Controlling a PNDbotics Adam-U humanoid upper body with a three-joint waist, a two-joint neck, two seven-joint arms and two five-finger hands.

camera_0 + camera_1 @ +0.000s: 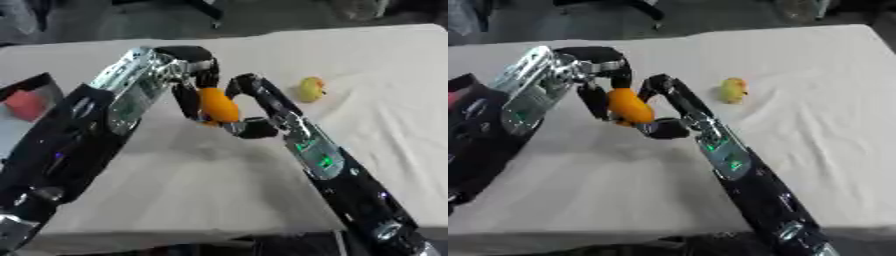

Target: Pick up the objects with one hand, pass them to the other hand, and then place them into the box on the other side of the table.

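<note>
An orange oval object (218, 105) hangs above the middle of the white table, held between both hands. My left hand (194, 75) comes down from the left, its fingers curled over the object's top and left side. My right hand (256, 111) meets it from the right, one finger arched beside the object's upper right and the others curled under its lower end. A yellow-green fruit (310, 89) with a reddish spot lies on the cloth to the right, apart from both hands. A dark box (37, 81) at the left edge holds a red thing (26, 104).
The white tablecloth (385, 115) is wrinkled on the right side. The table's front edge runs along the bottom, and dark floor lies beyond the far edge. My left forearm (96, 120) passes beside the box.
</note>
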